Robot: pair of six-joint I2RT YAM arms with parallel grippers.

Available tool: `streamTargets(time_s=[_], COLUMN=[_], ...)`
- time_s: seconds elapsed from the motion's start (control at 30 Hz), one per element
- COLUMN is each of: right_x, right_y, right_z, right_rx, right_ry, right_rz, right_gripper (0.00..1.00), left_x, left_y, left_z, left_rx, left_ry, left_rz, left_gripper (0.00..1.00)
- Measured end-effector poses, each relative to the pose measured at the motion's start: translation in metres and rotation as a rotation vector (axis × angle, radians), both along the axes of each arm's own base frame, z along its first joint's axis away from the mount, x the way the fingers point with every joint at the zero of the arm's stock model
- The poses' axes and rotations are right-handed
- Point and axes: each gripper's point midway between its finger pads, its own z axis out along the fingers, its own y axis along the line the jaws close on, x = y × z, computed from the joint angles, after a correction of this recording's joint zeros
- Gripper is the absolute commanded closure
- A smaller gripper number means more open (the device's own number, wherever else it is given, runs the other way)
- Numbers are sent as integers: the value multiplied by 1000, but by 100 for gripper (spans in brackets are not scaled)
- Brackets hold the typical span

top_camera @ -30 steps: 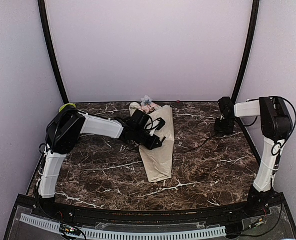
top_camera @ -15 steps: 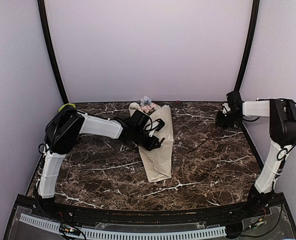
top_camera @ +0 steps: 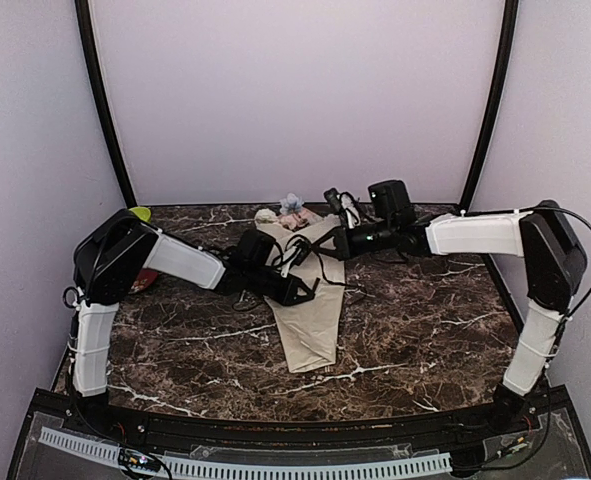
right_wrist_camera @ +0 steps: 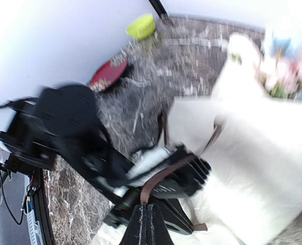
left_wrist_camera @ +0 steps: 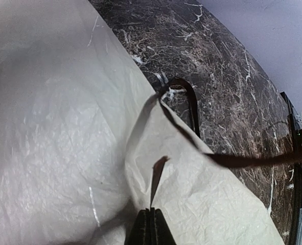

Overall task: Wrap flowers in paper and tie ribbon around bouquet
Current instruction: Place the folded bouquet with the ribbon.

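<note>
Left wrist view: the left gripper point(left_wrist_camera: 151, 228) has its two fingers pressed together, pinching one end of the ribbon point(left_wrist_camera: 232, 160). A short dark tail rises from the tips, while another stretch of the ribbon loops at the edge of the paper point(left_wrist_camera: 64, 127) and runs off to the right, lifted clear of the paper. Beyond the beige sheet lies the marble table point(left_wrist_camera: 217, 56).

In the right wrist view, the right gripper point(right_wrist_camera: 147, 224) is likewise clenched, with a brown stretch of the ribbon leaving its tips and passing over the left gripper's black body. The flowers point(right_wrist_camera: 283, 76) are too blurred there to count.

From the top external camera, the two grippers meet over the one bouquet point(top_camera: 315, 315), the left gripper point(top_camera: 300, 292) at its left edge and the right gripper point(top_camera: 340, 243) just beyond, near the wide end. The bouquet lies at the table's centre, its narrow end towards the arm bases, flower heads at the far end. One green bowl point(top_camera: 140, 213) sits in the far left corner, and one red plate point(top_camera: 145, 283) shows partly behind the left arm.
</note>
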Motion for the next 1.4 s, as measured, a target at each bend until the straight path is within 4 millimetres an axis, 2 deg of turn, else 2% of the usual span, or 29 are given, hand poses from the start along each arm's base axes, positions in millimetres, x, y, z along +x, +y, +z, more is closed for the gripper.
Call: streamTargets(time_s=[0.17, 0.27, 0.33, 0.4, 0.5, 0.6, 0.7, 0.9, 1.07, 1.17, 1.23, 1.3, 1.4], right_x=[3, 7, 9, 12, 16, 25, 25, 14, 5, -6, -10, -14, -20], right_y=[7, 9, 11, 13, 17, 29, 45, 78, 99, 107, 110, 112, 111], right_z=[-78, -108, -119, -123, -118, -106, -97, -96, -110, -118, -121, -124, -129], right_rx=[-75, -114, -128, -137, -138, -128, -119, -103, -102, -91, -73, -54, -30], right_ry=[173, 238, 259, 271, 268, 237, 208, 208, 241, 283, 308, 335, 379], right_rz=[-3, -11, -11, -12, -7, 13, 51, 134, 183, 204, 210, 214, 212], right_gripper=[100, 100, 100, 100, 100, 100, 100, 100, 100, 100, 100, 100, 100], left_x=[-12, -18, -21, -26, -34, -33, -38, -60, -67, -66, -63, -58, -45], left_y=[12, 22, 27, 35, 47, 56, 60, 53, 44, 38, 33, 26, 15], left_z=[12, 25, 39, 59, 99, 150, 201, 278, 324, 338, 340, 333, 309], left_rx=[-65, -90, -109, -134, -168, -175, -192, -210, -245, -269, -272, -264, -223], left_ry=[6, -16, -46, -89, -189, -336, -466, -677, -775, -803, -812, -809, -782], left_rz=[25, 49, 61, 69, 77, 102, 91, 11, -40, -61, -73, -83, -90], left_gripper=[100, 100, 100, 100, 100, 100, 100, 100, 100, 100, 100, 100, 100])
